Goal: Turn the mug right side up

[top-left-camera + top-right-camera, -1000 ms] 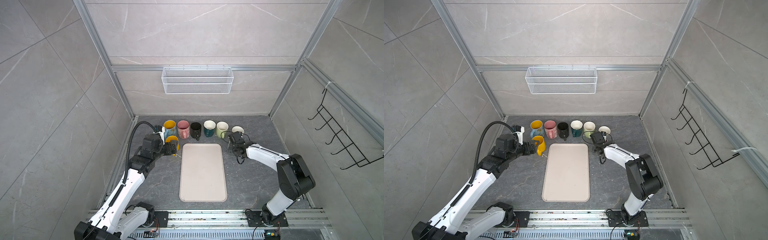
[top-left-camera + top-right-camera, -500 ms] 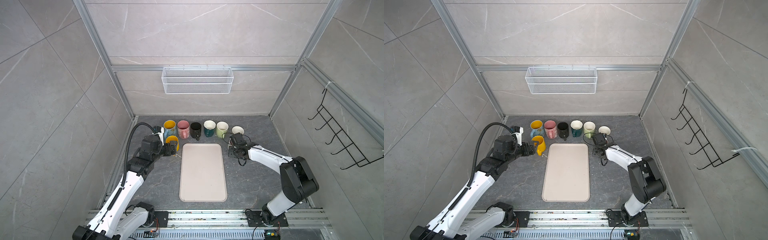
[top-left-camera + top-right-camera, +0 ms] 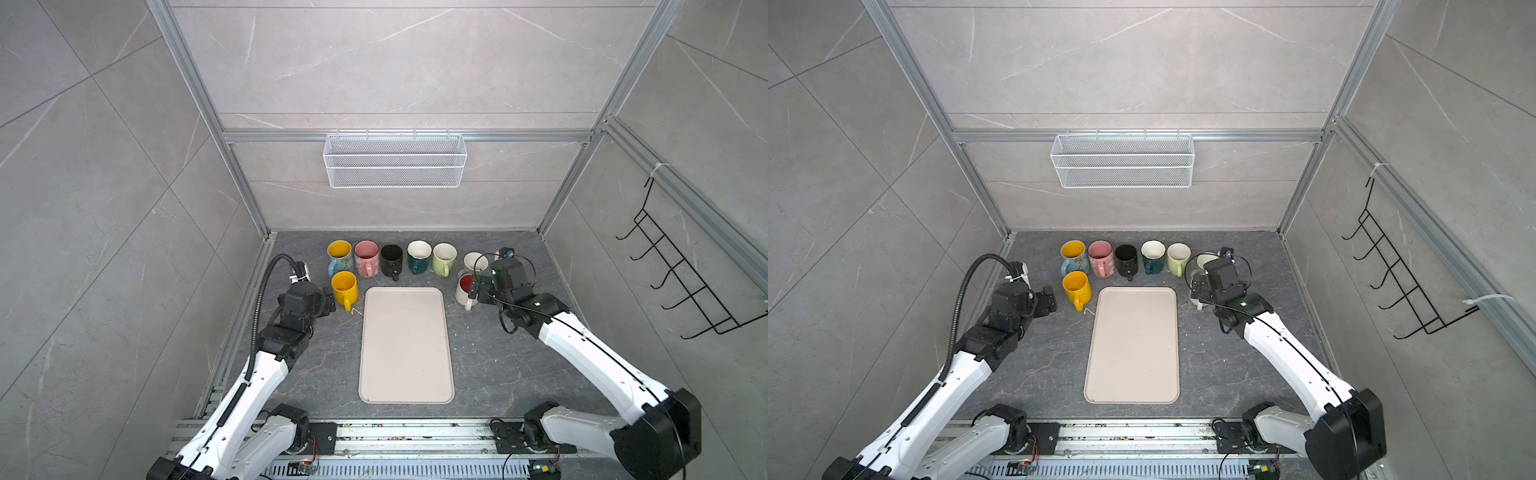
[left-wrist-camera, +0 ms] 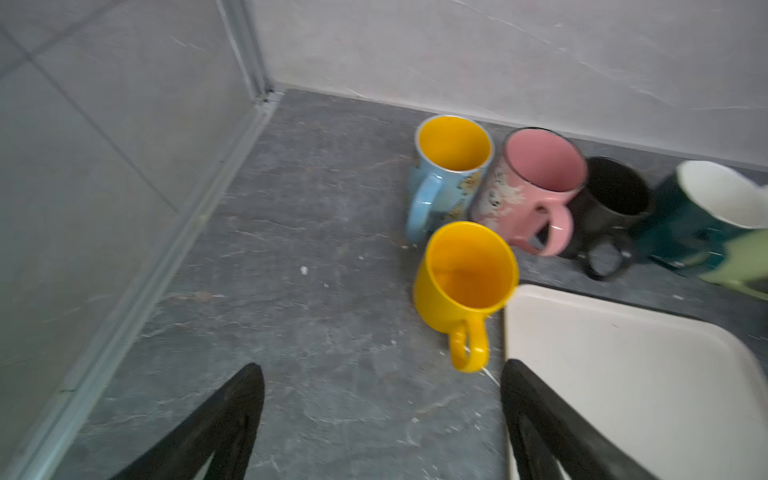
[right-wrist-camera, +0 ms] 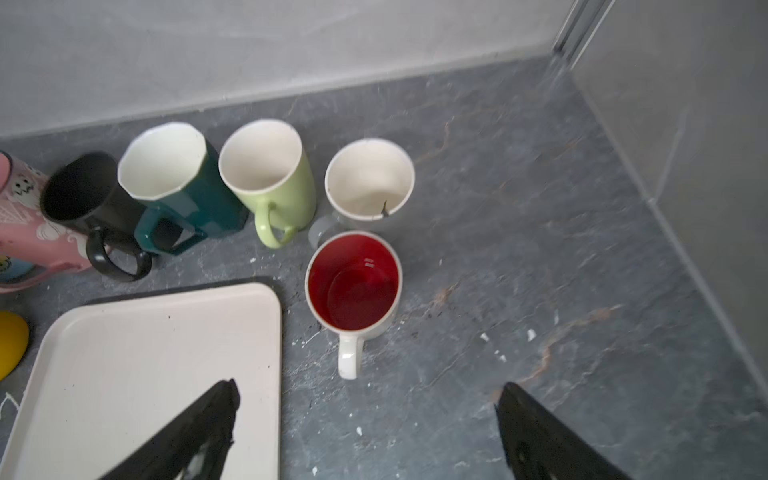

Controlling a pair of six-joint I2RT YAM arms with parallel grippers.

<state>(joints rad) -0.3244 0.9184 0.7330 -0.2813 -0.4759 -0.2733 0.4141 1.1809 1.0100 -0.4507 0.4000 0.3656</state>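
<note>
Likely stiff and slick, the red-lined mug (image 5: 353, 286) beside the tray (image 5: 145, 374) wants a rim pinch; right gripper (image 5: 368, 384) gapes empty

A cream tray (image 3: 405, 345) lies on the grey table (image 3: 490, 365); a wire basket (image 3: 395, 166) and hook rack (image 3: 685, 282) hang higher.

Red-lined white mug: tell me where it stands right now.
In a top view the red-lined white mug stands upright on the right side, just off the tray's far right corner and directly in front of the plain white mug.
</note>
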